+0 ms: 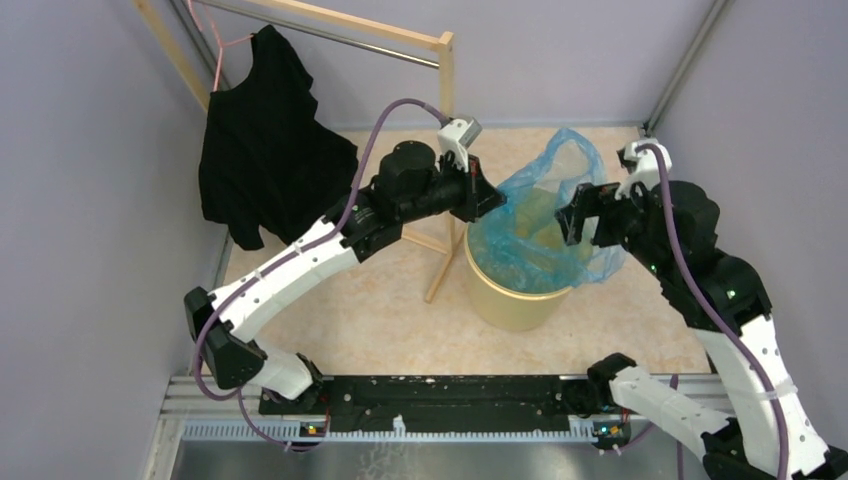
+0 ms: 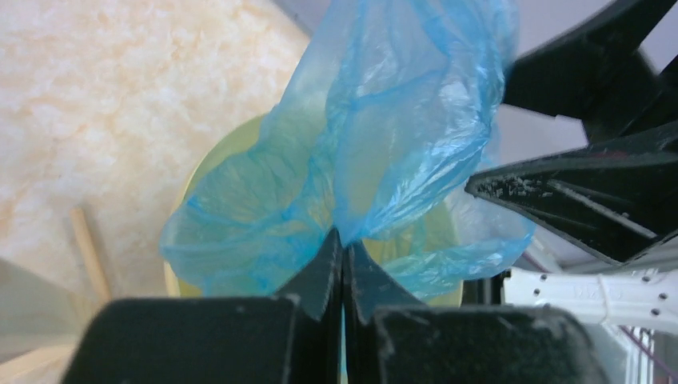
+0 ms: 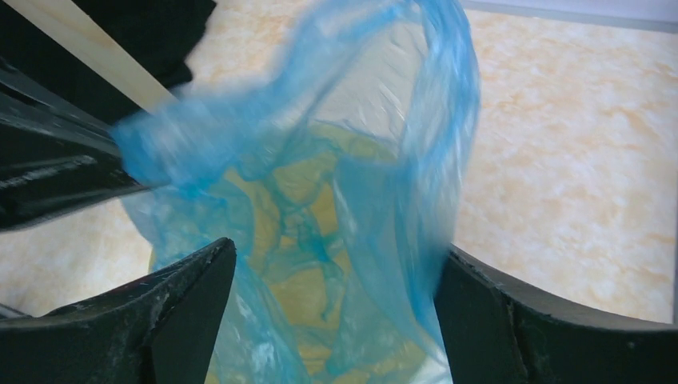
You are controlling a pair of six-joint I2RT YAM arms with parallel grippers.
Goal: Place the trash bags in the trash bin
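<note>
Left gripper [image 1: 496, 203] pinches the thin blue plastic trash bag's [image 1: 548, 200] left edge; right gripper [image 1: 572, 226] gapes wide around it. Film looks flimsy, slippery: bunched rim likely grips best.

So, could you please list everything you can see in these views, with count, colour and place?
trash bag: one, translucent blue, lower part in the bin's mouth, upper part raised above it
trash bin: one, pale yellow, on the table beside the rack's post
wooden rack: one, light wood, at the table's far left
garment: one, black, hanging from the rack
table: one, mottled beige, under everything
left gripper: one, black, shut on the trash bag above the bin
right gripper: one, black, open, bag between its jaws
</note>
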